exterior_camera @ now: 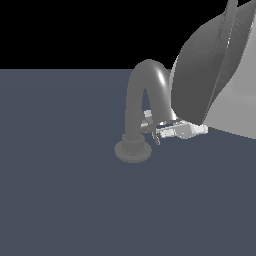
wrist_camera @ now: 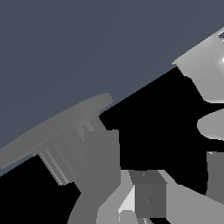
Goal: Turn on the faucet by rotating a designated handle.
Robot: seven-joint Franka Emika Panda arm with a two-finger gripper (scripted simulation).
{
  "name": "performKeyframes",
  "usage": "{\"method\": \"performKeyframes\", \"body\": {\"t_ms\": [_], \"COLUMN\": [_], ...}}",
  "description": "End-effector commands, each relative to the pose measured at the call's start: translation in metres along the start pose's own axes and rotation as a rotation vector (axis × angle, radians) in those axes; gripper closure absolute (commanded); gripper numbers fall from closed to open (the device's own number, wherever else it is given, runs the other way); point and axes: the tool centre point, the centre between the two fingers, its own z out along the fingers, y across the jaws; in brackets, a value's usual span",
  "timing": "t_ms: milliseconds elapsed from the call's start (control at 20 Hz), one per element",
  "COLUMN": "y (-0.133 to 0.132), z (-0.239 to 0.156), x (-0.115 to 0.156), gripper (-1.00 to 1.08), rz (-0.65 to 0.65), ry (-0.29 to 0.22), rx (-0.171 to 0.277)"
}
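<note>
faucet (exterior_camera: 134, 131) upright, spout arching over, handle (exterior_camera: 151, 131) stubbing sideways toward gripper (exterior_camera: 159, 134), grip state unclear

The faucet (exterior_camera: 141, 95) is dull grey metal with a pale sheen along the top of its arch; its collar is ribbed in darker grey lines. The handle (exterior_camera: 156, 134) is lighter grey. The gripper (exterior_camera: 161, 133) is whitish with grey parts. The floor (exterior_camera: 65, 190) is flat slate blue, the background (exterior_camera: 75, 30) plain black
</note>
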Motion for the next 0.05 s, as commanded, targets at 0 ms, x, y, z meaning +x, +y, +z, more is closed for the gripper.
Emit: {"method": "performKeyframes", "body": {"t_ms": [0], "y": [-0.0333], "z": [-0.0001], "x": [0.0279], "gripper": [1.08], "rz": [-0.007], "ry": [-0.005], "rx": [0.078]}}
